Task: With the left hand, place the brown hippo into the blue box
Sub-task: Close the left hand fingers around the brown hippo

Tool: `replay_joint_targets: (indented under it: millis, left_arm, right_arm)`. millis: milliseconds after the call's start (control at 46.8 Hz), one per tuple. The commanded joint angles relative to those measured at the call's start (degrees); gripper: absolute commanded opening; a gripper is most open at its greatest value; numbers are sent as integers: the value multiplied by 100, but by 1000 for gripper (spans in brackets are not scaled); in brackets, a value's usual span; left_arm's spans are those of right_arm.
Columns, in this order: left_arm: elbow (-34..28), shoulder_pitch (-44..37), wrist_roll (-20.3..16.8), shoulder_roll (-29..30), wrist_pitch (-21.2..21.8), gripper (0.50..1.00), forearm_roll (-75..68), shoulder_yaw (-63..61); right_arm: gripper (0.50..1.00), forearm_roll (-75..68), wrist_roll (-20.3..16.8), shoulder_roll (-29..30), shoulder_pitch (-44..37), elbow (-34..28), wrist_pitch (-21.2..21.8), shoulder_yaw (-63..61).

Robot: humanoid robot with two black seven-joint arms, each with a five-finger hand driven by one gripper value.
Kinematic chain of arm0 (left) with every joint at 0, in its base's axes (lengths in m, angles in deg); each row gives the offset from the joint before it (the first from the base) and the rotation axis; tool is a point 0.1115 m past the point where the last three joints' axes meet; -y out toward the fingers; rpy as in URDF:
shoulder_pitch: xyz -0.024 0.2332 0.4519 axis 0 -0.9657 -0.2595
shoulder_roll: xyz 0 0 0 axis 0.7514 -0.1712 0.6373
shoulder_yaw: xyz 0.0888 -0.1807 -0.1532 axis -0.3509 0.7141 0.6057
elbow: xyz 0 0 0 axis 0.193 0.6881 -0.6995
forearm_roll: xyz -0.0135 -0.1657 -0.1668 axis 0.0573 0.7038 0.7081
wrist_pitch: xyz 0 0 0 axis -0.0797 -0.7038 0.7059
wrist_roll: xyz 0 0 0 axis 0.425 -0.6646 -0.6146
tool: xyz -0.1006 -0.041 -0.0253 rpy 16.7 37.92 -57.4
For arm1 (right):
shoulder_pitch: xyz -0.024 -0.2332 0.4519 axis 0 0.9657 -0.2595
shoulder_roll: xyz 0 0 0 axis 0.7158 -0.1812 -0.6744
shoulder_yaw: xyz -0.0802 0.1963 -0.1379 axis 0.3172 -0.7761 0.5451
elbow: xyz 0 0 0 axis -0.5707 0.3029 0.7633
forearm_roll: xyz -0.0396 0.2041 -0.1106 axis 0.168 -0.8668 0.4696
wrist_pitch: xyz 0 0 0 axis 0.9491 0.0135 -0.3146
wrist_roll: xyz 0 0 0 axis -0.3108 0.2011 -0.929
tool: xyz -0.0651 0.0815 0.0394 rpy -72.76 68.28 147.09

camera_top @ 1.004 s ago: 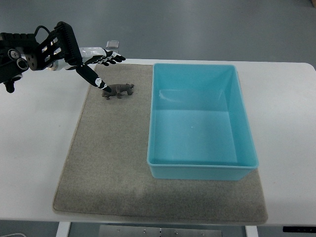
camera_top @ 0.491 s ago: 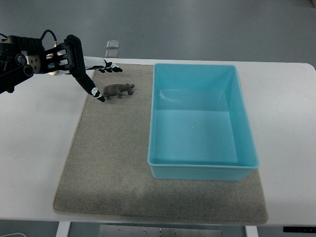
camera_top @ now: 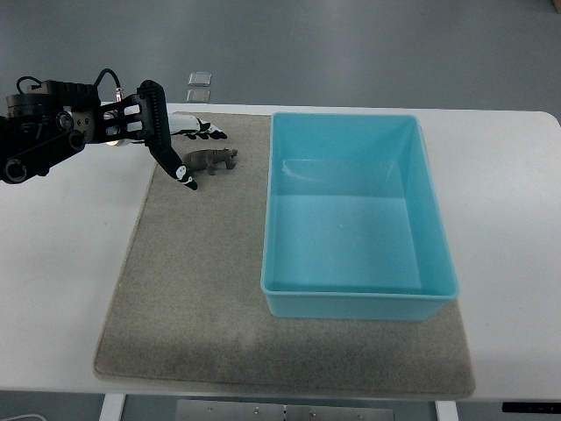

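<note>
**Brown hippo not yet lifted as robot's left hand closes in beside blue box**

Brown and small, the toy hippo (camera_top: 211, 160) stands on all fours on the grey mat (camera_top: 193, 289), a short way to the left of the blue box (camera_top: 358, 298) and level with the box's far end. The robot's left hand (camera_top: 180, 151) reaches in from the left side of the white counter (camera_top: 61, 272), its fingers spread apart and gripping nothing. One dark finger (camera_top: 184, 175) slants down to the mat just left of the hippo, on the side away from the box, while the others point past the animal's far side; whether any of them touches the toy cannot be told from this view. The box sits open and holds nothing, with its left wall near the hippo but clear of it. No right arm is in sight. By the look of things the job is at its first stage: the hand is lined up around the hippo, but the grasp, the lift, the carry over the box's left wall and the release inside all appear to remain undone.
</note>
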Motion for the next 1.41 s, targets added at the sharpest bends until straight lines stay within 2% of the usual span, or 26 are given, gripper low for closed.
replay_joint_targets:
  millis: [0,385,620,812,1389]
  left_arm:
    - [-7,18,0,-23,4,994,-247,3]
    - [-7,45,43,-234,233,992,-1469,56]
    - [-24,45,87,-278,233,992,-1461,65]
    - [-147,36,351,-304,206,979,-1338,82]
    - [-103,53,360,-348,-40,975,-1021,108]
  right_arm:
    - [936,0,0,0,1,0,0,0]
    - [936,0,0,0,1,0,0,0]
    - [936,0,0,0,1,0,0,0]
    - [936,0,0,0,1,0,0,0]
    - [936,0,0,0,1,0,0,0]
